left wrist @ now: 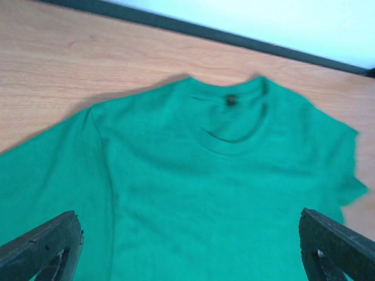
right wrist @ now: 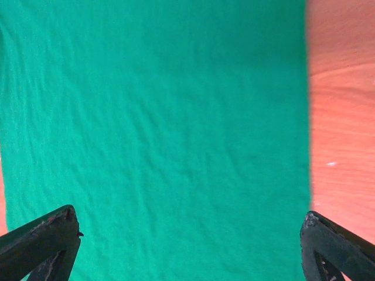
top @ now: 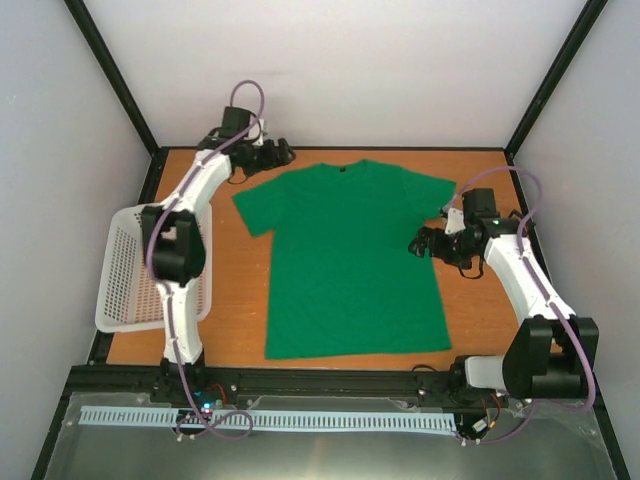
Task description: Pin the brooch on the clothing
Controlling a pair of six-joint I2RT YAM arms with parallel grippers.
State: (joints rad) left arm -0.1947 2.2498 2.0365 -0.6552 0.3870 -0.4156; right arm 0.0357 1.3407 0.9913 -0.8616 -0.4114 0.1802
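Note:
The clothing (top: 345, 260), a bright green T-shirt, lies flat on the wooden table with its dark neckline (left wrist: 233, 136) toward the far wall. My left gripper (top: 280, 153) hovers at the far left beside the collar and sleeve. Its fingers (left wrist: 44, 243) stand wide apart over the chest fabric, open and holding nothing. My right gripper (top: 420, 243) hangs over the shirt's right edge below the sleeve, and its fingers (right wrist: 41, 240) are spread wide over the clothing (right wrist: 158, 134), also open. The brooch is out of view.
A white mesh basket (top: 110, 322) stands at the table's left edge, partly under the left arm. Bare wood (right wrist: 343, 99) shows beside the cloth, with a tiny pale speck (right wrist: 331, 164) too small to identify. Black frame posts and white walls enclose the table.

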